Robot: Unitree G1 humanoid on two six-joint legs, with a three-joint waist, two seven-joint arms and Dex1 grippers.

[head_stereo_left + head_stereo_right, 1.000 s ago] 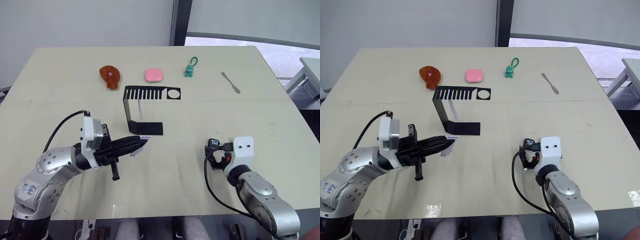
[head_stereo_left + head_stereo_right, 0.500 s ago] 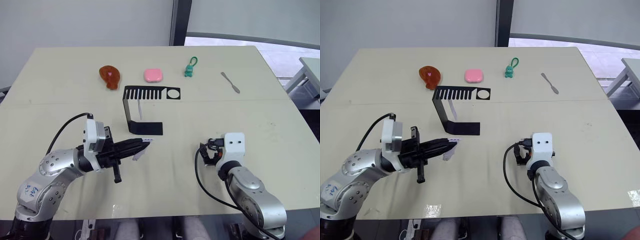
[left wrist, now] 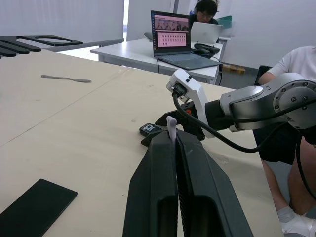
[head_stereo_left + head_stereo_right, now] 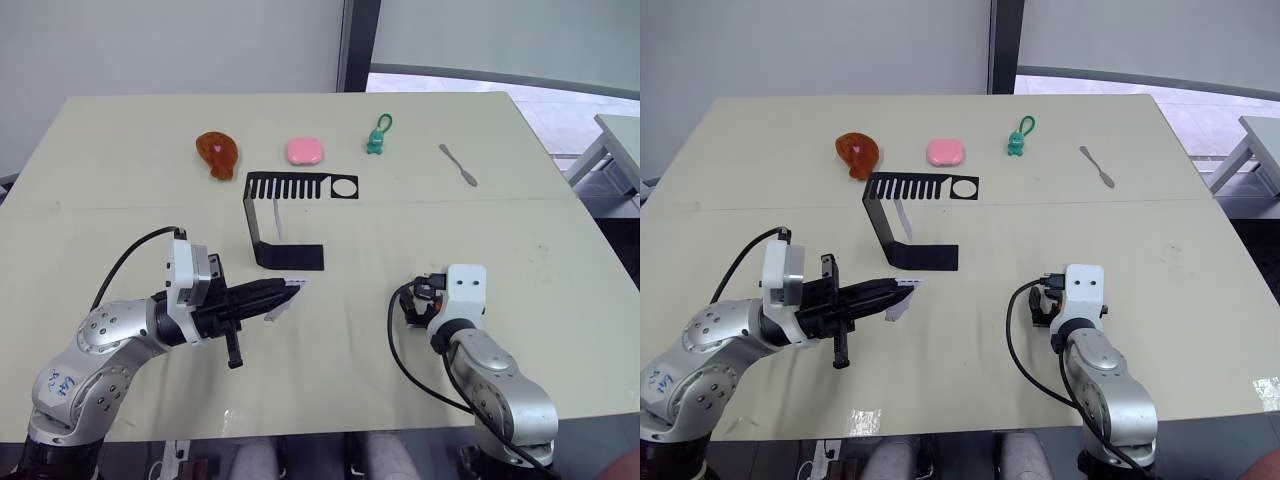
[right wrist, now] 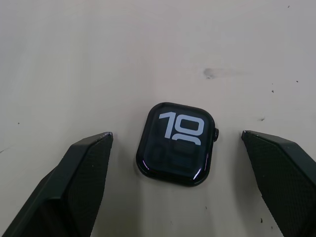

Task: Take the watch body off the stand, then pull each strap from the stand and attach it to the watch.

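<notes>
The black stand (image 4: 262, 228) is upright at mid-table, with one pale strap (image 4: 278, 220) hanging under its comb bar. My left gripper (image 4: 290, 288) reaches out just in front of the stand's base. It is shut on the other strap (image 3: 171, 125), whose end pokes up between the fingertips. The watch body (image 5: 177, 143) lies flat on the table, screen up and showing light digits. My right gripper (image 5: 176, 133) is open, with one finger on each side of the watch and clear of it. In the left wrist view the watch body (image 3: 149, 130) lies just beyond the left fingertips.
Along the back of the table lie a brown drumstick-shaped toy (image 4: 218, 153), a pink case (image 4: 305, 150), a green keychain figure (image 4: 378, 138) and a grey metal tool (image 4: 458, 165). People sit at a laptop (image 3: 174, 42) beyond the table's edge.
My right arm has swung left toward the table's middle and its wrist has turned. The left gripper, still shut on the strap, has shifted slightly toward the right arm.
</notes>
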